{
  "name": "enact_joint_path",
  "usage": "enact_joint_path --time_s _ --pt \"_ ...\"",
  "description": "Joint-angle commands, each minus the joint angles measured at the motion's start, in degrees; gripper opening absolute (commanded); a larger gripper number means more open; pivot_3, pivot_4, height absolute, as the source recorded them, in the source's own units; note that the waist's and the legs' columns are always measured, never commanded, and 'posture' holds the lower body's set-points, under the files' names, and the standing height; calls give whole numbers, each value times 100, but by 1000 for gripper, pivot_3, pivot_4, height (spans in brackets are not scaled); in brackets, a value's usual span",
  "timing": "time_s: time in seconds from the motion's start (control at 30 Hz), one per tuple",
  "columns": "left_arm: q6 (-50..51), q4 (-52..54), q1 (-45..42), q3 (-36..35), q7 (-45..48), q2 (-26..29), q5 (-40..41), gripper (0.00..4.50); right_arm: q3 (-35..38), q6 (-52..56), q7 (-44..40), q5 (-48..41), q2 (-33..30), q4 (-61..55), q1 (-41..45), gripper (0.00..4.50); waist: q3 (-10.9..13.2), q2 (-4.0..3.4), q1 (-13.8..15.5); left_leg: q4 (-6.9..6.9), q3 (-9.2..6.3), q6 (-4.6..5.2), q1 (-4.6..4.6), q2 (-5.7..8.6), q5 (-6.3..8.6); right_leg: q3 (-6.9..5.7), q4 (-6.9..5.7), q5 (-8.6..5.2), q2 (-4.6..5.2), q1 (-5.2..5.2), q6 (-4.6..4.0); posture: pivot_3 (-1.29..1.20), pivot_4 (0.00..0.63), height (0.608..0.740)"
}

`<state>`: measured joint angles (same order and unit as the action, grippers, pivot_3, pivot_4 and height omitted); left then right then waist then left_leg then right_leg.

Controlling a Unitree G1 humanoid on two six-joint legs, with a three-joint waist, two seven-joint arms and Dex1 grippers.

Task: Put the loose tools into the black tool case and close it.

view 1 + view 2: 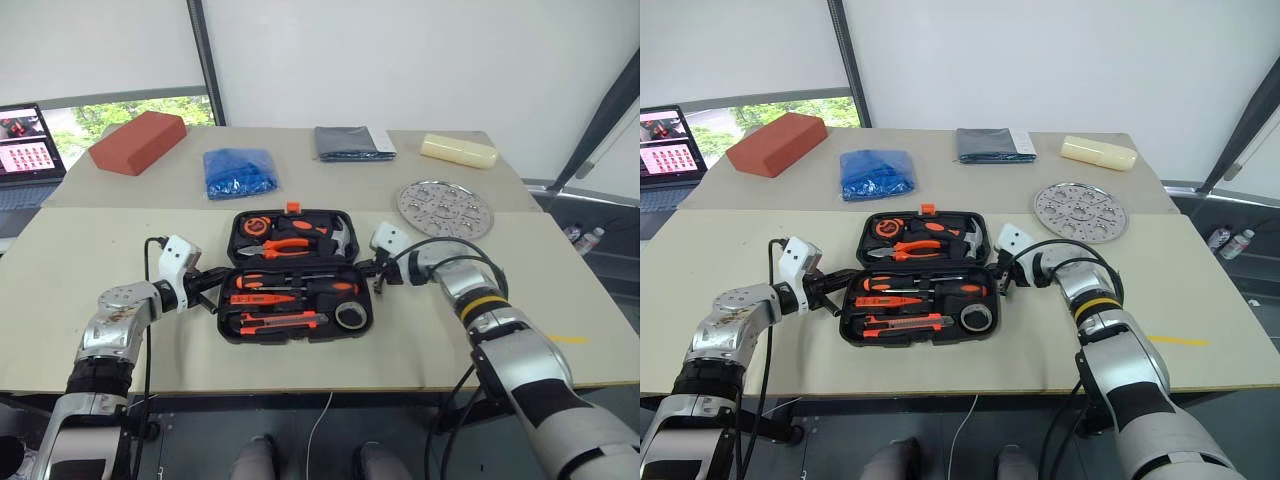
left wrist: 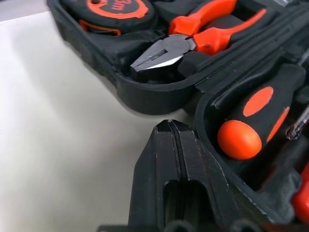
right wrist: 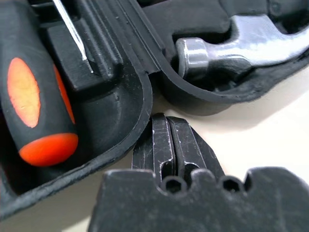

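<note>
Head stereo pair: both eyes look forward and down from above the near edge of the pale beige table (image 1: 120,330), taking in its whole top to the white wall behind. The two views share nearly everything; things sit slightly further left in the right eye view.

Left wrist camera: very close, low over the tabletop, looking along the pressed-together black fingers (image 2: 178,174) at the open black plastic tool case (image 2: 159,96), at its hinge line on the robot's left.

Right wrist camera: equally close and low, facing the same case (image 3: 120,125) from the opposite end, where the steel hammer head (image 3: 227,48) lies. Both wrist views share the hinge seam.
</note>
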<state>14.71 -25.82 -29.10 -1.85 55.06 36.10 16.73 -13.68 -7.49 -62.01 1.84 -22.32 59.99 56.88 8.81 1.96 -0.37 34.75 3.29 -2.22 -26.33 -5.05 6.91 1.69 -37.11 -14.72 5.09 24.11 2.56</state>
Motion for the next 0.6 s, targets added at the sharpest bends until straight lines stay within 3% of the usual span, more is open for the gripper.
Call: enact_joint_path --time_s 0.03,0.33,0.53,0.6 --pt "-187 254 1 397 567 -186 -60 39 90 341 -592 -288 -79 -1094 -389 66 0 0 21 0 1 1 0 0 1 0 1 0 1 0 0 0 150 740" --pt "-260 663 222 379 564 -419 -127 39 388 1667 -547 -562 -638 -3370 -1620 66 0 0 81 20 -2 0 -2 1 0 0 -8 1 1 -4 0 0 150 740" --pt "163 650 219 69 259 -355 -112 39 654 1812 -216 -576 -798 -3939 -1998 66 0 0 104 27 -4 -1 -2 1 -2 0 -9 3 1 -4 2 0 150 740" --pt "189 575 189 -126 58 -250 -146 577 835 2039 -49 -658 -852 -3994 -1979 0 0 0 98 29 -5 -1 -2 1 -4 1 -9 6 0 -3 4 0 150 740"
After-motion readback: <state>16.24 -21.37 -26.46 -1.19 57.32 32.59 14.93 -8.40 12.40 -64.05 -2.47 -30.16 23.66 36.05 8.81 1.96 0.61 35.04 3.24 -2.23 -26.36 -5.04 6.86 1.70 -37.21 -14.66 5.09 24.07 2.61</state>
